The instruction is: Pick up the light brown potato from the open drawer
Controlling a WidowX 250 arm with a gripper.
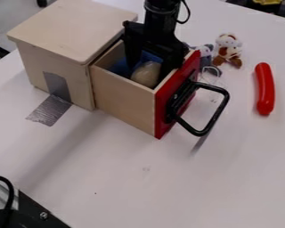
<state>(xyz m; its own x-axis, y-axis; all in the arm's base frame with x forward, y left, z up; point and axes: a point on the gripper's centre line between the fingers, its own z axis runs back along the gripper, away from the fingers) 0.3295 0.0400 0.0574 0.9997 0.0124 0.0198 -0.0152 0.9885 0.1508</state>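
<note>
Your gripper [148, 67] in the open wooden drawer [123, 99], fingers apart around a beige rounded object [146, 75], blue item [120, 68] beside it, small plush toys [228, 50] and red sausage-shaped toy [265, 89] on the desk [228, 178]

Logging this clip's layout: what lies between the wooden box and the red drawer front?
The wooden drawer body, open, holding a round beige object and something blue, with the claw right at them; camera view.
</note>
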